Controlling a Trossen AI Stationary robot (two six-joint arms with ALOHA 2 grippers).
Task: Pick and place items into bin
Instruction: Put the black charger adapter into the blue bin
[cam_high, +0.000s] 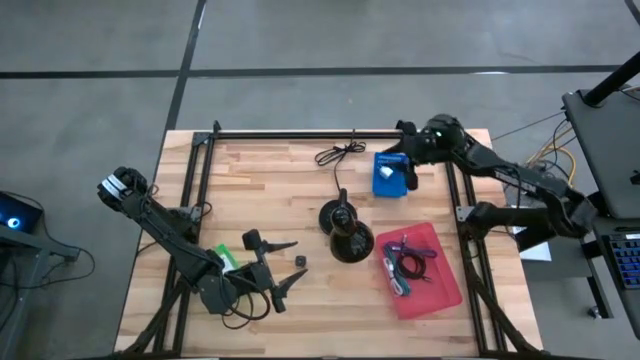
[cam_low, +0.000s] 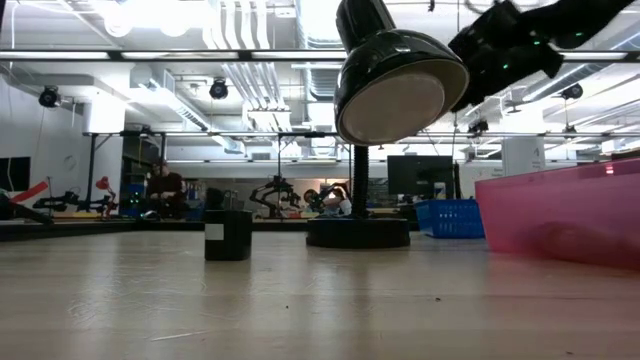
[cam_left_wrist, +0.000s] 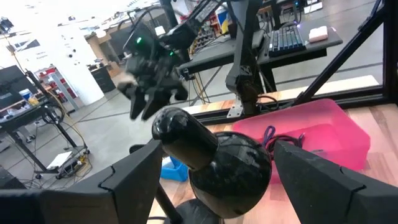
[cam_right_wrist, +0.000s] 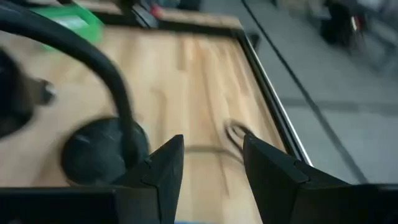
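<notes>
1. From above, we see a light wooden table (cam_high: 290, 190) with a black frame, standing on a grey floor. A pink bin (cam_high: 440, 285) sits at the right side of the table and holds a purple cable (cam_high: 412, 247) and a tangle of dark cable; a blue basket (cam_high: 388, 176) stands further back. The black round-based lamp (cam_high: 345, 232) is mid-table, with a coiled black cable (cam_high: 338, 154) behind it. A tiny black cube (cam_high: 300, 260) lies near the left gripper (cam_high: 285, 268), whose fingers are spread wide and hold nothing; a green packet (cam_high: 226, 259) is just beside that arm. The right gripper (cam_high: 410, 172) hangs over the blue basket.

2. At table height, we see a workshop room behind the table. The cube (cam_low: 228, 235) sits left of the lamp base (cam_low: 358, 232), the basket (cam_low: 448, 217) and the bin (cam_low: 560, 215) to the right.

3. From the left wrist, we see the lamp head (cam_left_wrist: 211, 158) between the wide-apart fingers (cam_left_wrist: 124, 180), and the bin (cam_left_wrist: 311, 124) behind it.

4. From the right wrist, its fingers (cam_right_wrist: 165, 168) stand partly apart with nothing between them, above the cable (cam_right_wrist: 236, 132).
</notes>
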